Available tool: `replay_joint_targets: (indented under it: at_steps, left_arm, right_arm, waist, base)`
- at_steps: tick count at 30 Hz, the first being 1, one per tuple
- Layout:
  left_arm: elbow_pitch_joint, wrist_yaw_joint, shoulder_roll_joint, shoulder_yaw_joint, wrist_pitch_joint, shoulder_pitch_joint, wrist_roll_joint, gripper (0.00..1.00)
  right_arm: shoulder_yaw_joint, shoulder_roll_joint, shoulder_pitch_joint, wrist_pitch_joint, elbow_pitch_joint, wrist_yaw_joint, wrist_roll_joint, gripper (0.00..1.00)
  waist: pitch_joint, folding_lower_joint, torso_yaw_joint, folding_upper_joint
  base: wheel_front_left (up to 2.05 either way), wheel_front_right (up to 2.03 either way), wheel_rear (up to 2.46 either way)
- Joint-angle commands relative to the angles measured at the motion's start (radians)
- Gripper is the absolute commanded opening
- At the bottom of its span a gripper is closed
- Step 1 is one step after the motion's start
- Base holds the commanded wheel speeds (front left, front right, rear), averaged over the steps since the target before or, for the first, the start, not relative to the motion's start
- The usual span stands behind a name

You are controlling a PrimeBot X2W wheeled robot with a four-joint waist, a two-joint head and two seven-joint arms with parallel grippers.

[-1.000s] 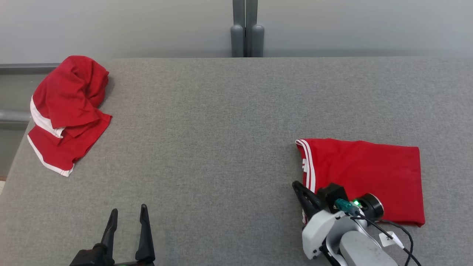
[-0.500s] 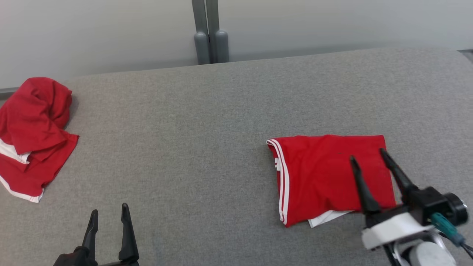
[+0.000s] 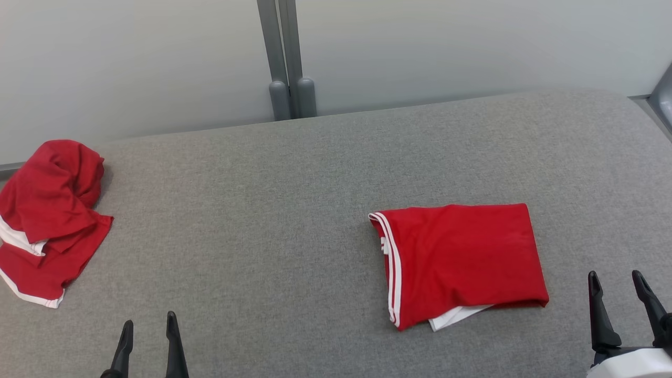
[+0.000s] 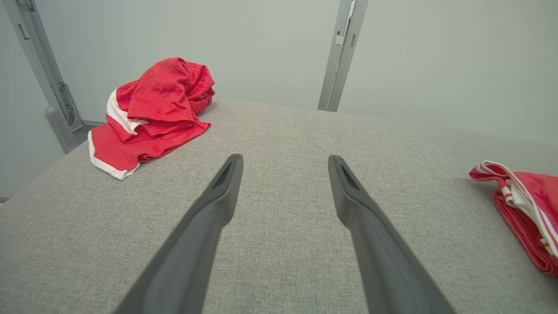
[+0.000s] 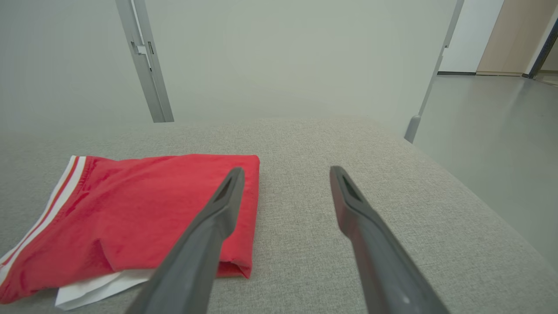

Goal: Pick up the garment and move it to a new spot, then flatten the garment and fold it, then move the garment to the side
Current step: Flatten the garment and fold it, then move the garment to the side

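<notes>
The crumpled garment (image 3: 47, 220) at the table's (image 3: 294, 173) left edge runs off the head view's left side; the left tool (image 3: 149, 320) and right tool (image 3: 615, 275) are cut by its bottom. The folded garment (image 3: 462, 257) hides most of a white layer (image 3: 457, 316) under its near edge.

The left pincer (image 3: 148, 318) and the right pincer (image 3: 614, 273) each have two long, slim fingers (image 4: 205, 226) of matt dark grey, almost black, that taper to narrow tips. Each finger has a shallow, elongated slot sunk into its inner face just below the tip. A smooth white housing (image 3: 635, 367) sits behind the right pincer's black base.
</notes>
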Motion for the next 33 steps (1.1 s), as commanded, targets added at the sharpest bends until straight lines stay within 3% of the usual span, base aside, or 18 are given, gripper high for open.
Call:
replay_joint_targets:
  at_steps: [1, 8, 14, 20, 26, 27, 30, 33]
  left_arm:
    - [-0.001, -0.001, 0.004, 0.002, 0.000, 0.014, 0.000, 1.00]
    - [0.002, -0.003, 0.004, -0.017, 0.000, 0.011, 0.000, 1.00]
    - [0.003, -0.006, 0.004, -0.022, 0.000, -0.024, 0.006, 1.00]
    - [0.001, 0.003, 0.004, -0.037, 0.000, -0.060, -0.014, 1.00]
    - [0.001, 0.002, 0.004, -0.051, 0.000, -0.095, -0.028, 1.00]
    - [-0.001, 0.002, 0.004, -0.051, 0.000, -0.102, -0.029, 1.00]
    - [-0.008, 0.004, 0.004, -0.039, 0.000, -0.120, -0.033, 1.00]
    - [-0.016, -0.008, 0.003, -0.032, 0.000, -0.143, -0.016, 1.00]
  right_arm:
    - [0.002, -0.001, 0.006, -0.003, 0.001, 0.000, 0.006, 1.00]
    - [0.042, 0.000, -0.070, -0.002, 0.117, 0.000, 0.117, 1.00]
    - [0.135, -0.085, -0.257, 0.273, 0.274, 0.000, 0.231, 1.00]
    - [0.117, -0.077, -0.408, 0.448, 0.435, 0.000, 0.254, 1.00]
    - [0.114, -0.045, -0.514, 0.538, 0.554, 0.000, 0.267, 1.00]
    - [0.117, -0.050, -0.528, 0.535, 0.554, 0.000, 0.274, 0.00]
    - [0.113, -0.076, -0.575, 0.520, 0.540, 0.000, 0.310, 0.00]
    - [0.086, -0.151, -0.628, 0.507, 0.514, -0.001, 0.309, 0.00]
  waist:
    - [-0.003, 0.0000, 0.001, 0.0000]
    - [0.008, 0.0000, 0.009, 0.0000]
    - [0.060, 0.0000, 0.033, 0.0000]
    - [0.109, 0.0000, 0.080, 0.0000]
    - [0.174, 0.0000, 0.115, 0.0000]
    - [0.185, 0.0000, 0.118, 0.0000]
    - [0.229, 0.0000, 0.114, 0.0000]
    - [0.288, 0.0000, 0.099, 0.0000]
  base:
    - [0.00, 0.00, 0.00]
    - [0.00, 0.00, 0.00]
    - [0.00, 0.00, 0.00]
    - [0.00, 0.00, 0.00]
    - [0.00, 0.00, 0.00]
    - [0.00, 0.00, 0.00]
    - [0.00, 0.00, 0.00]
    - [0.00, 0.00, 0.00]
